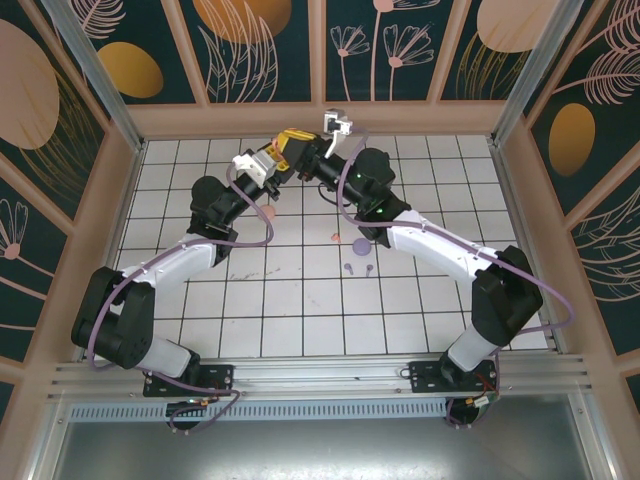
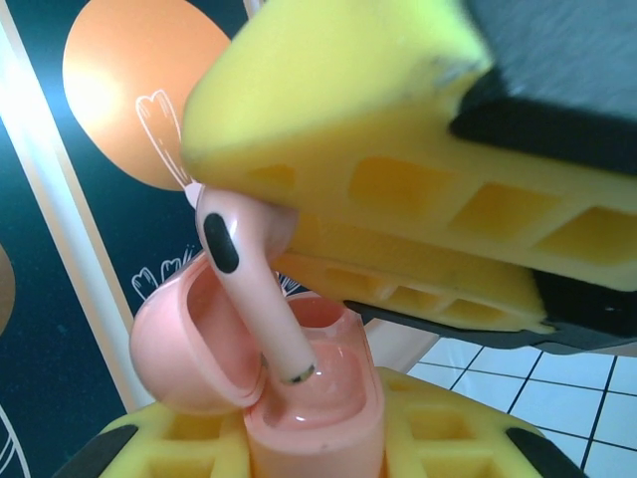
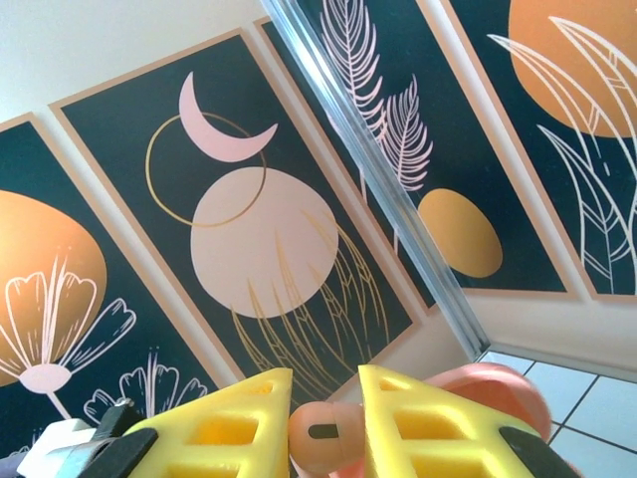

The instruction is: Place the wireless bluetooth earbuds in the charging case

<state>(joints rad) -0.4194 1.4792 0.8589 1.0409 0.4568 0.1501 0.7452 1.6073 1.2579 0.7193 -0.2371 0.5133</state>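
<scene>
While left tool (image 2: 314, 453) clamps the open-lidded pale pink plastic charging case (image 2: 328, 393) by its base, right tool (image 3: 323, 428) is closed on a pale pink stemmed plastic earbud (image 2: 249, 289) at its head | earbud tilted, stem tip inside case well | both tools meet above far middle of white tiled counter (image 1: 300, 310) | tiny purple buds (image 1: 348, 268) lie on tiles, well apart

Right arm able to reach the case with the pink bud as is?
Likely yes: the right hand holds the pale pink earbud, stem tip already inside the open charging case; lid swung back, nothing between.
</scene>
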